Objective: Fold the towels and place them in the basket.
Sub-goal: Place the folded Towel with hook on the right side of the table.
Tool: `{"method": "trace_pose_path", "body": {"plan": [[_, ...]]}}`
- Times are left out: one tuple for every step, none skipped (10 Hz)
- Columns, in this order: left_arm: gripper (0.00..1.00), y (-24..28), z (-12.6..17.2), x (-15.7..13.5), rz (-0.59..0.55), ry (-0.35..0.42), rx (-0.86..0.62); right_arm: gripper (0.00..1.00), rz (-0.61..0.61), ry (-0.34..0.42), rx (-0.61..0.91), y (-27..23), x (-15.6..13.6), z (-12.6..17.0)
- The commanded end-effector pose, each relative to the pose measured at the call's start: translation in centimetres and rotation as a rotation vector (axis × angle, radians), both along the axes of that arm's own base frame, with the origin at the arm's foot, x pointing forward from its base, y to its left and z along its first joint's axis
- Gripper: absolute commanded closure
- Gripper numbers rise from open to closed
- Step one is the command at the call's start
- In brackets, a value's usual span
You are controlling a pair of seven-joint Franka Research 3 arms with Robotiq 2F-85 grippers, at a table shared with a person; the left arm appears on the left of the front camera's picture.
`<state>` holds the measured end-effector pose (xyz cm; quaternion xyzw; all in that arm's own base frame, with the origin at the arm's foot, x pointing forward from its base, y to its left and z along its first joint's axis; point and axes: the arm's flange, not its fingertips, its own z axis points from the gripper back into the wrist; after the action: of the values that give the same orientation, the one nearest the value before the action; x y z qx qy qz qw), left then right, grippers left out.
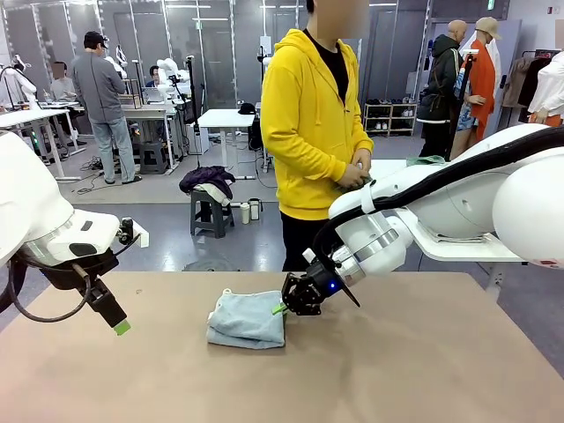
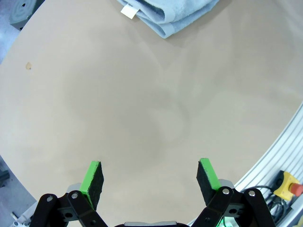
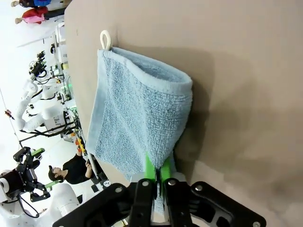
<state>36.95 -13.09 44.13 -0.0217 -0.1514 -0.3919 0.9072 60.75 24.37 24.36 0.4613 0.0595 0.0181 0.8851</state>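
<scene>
In the front view, the light grey-blue towel (image 1: 247,319) lay folded on the tan table (image 1: 423,370), just toward seven o'clock from the picture's middle. The right gripper (image 1: 286,305) reached in from the three o'clock side, and its jaws were clamped on the towel's three o'clock edge. The left gripper (image 1: 116,322) hung over the table at eight o'clock, well apart from the towel, with one green pad showing at its tip. A person in a yellow hoodie (image 1: 310,123) stood at twelve o'clock beyond the table's far edge, hands together at the waist.

In the left wrist view, the left gripper (image 2: 150,179) sat at six o'clock. Its two fingers (image 2: 94,182) were spread wide, with nothing between them and bare table (image 2: 142,104) beneath. The towel (image 2: 170,14) lay at the twelve o'clock edge, with a small white tag (image 2: 129,10) at its nine o'clock side. A yellow box with a red button (image 2: 289,186) sat at four o'clock, off the table's rim.

In the right wrist view, the right gripper (image 3: 156,172) rose from six o'clock, its green pads (image 3: 149,169) pinched close together on the towel's near edge. The towel (image 3: 137,113) stretched from there toward eleven o'clock on the table (image 3: 246,66). Its rounded fold was on the three o'clock side, and a white loop (image 3: 105,39) stuck out at its far corner.
</scene>
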Motion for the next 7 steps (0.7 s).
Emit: {"method": "trace_pose_path", "body": {"plan": [[0.00, -0.3, -0.1, 0.0, 0.014, -0.005, 0.003, 1.00, -0.003, 0.001, 0.001, -0.2, 0.1, 0.0], [0.00, -0.3, -0.1, 0.0, 0.014, -0.005, 0.003, 1.00, -0.003, 0.001, 0.001, -0.2, 0.1, 0.0], [0.00, -0.3, -0.1, 0.0, 0.014, -0.005, 0.003, 1.00, -0.003, 0.001, 0.001, -0.2, 0.1, 0.0], [0.00, -0.3, -0.1, 0.0, 0.014, -0.005, 0.003, 1.00, -0.003, 0.001, 0.001, -0.2, 0.1, 0.0], [0.00, -0.3, -0.1, 0.0, 0.014, -0.005, 0.003, 1.00, -0.003, 0.001, 0.001, -0.2, 0.1, 0.0], [0.00, -0.3, -0.1, 0.0, 0.014, -0.005, 0.003, 0.95, -0.002, 0.000, -0.001, -0.1, 0.1, 0.0], [0.00, -0.3, -0.1, 0.0, 0.014, -0.005, 0.003, 0.96, 0.011, 0.007, -0.009, -1.6, -0.3, 0.7]]}}
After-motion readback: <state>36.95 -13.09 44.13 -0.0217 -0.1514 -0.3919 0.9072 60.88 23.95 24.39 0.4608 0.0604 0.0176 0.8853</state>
